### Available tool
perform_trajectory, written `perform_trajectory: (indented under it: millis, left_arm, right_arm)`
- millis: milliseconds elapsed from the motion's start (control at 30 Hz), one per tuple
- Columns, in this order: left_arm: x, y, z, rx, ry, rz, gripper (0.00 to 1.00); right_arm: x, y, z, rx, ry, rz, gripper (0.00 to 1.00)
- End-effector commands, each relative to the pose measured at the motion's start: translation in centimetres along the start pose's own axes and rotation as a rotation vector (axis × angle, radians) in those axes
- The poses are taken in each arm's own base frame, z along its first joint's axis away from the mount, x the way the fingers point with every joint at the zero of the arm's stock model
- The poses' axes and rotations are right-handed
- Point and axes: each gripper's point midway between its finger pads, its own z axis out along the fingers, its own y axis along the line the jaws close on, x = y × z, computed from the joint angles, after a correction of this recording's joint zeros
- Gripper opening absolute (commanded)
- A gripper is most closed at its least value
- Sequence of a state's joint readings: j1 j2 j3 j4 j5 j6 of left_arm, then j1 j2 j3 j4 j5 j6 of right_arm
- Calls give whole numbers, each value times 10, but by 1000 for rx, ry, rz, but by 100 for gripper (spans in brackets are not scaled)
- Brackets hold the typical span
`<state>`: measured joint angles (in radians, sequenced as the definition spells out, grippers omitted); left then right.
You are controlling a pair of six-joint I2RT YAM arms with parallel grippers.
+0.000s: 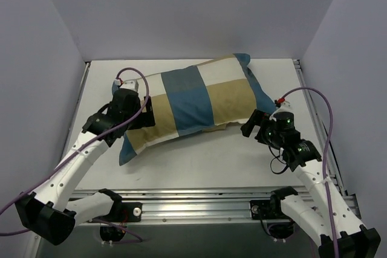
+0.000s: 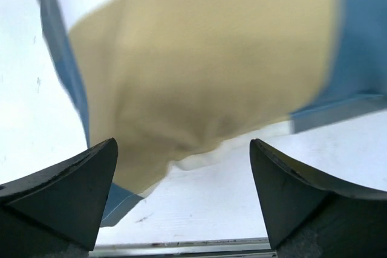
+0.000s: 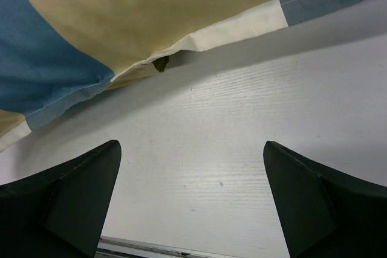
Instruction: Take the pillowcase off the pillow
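Observation:
The pillowcase (image 1: 193, 98), in teal-blue, tan and cream blocks, lies slantwise across the middle of the table with the pillow inside it, hidden. My left gripper (image 1: 147, 113) is open over the case's left end. In the left wrist view the gripper (image 2: 183, 143) stands above a tan block (image 2: 199, 70), and a strip of the case's cream cloth shows along its edge. My right gripper (image 1: 249, 126) is open and empty just off the case's near right edge. In the right wrist view the gripper (image 3: 192, 144) is over bare table, with the case's seam edge (image 3: 181, 43) ahead.
The white table (image 1: 199, 161) has a metal rail (image 1: 199, 200) along its near edge and grey walls on three sides. Purple cables loop over both arms. A small dark gap (image 3: 160, 63) shows in the case's edge.

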<state>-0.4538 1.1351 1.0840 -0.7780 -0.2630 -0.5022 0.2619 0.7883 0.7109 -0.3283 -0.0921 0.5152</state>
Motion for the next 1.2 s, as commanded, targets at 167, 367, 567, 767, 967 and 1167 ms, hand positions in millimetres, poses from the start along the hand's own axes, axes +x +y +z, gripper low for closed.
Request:
perform_trajectory:
  millis: [167, 367, 567, 767, 967, 1167]
  left_arm:
    - [-112, -33, -40, 38, -281, 142, 94]
    - [-147, -51, 44, -26, -214, 126, 94]
    - [-105, -42, 130, -162, 9, 85, 95]
    - [-33, -51, 150, -88, 154, -5, 100]
    - [28, -54, 129, -21, 208, -73, 100]
    - [50, -65, 113, 13, 234, -60, 100]
  right_arm:
    - [-9, 42, 30, -235, -97, 235, 100]
    - [-7, 57, 57, -307, -132, 342, 100]
    - [13, 80, 84, -386, -85, 372, 100]
    - [38, 104, 103, -443, -60, 342, 100]
    - [52, 122, 124, -503, -31, 326, 99]
    - [69, 120, 138, -504, -16, 290, 74]
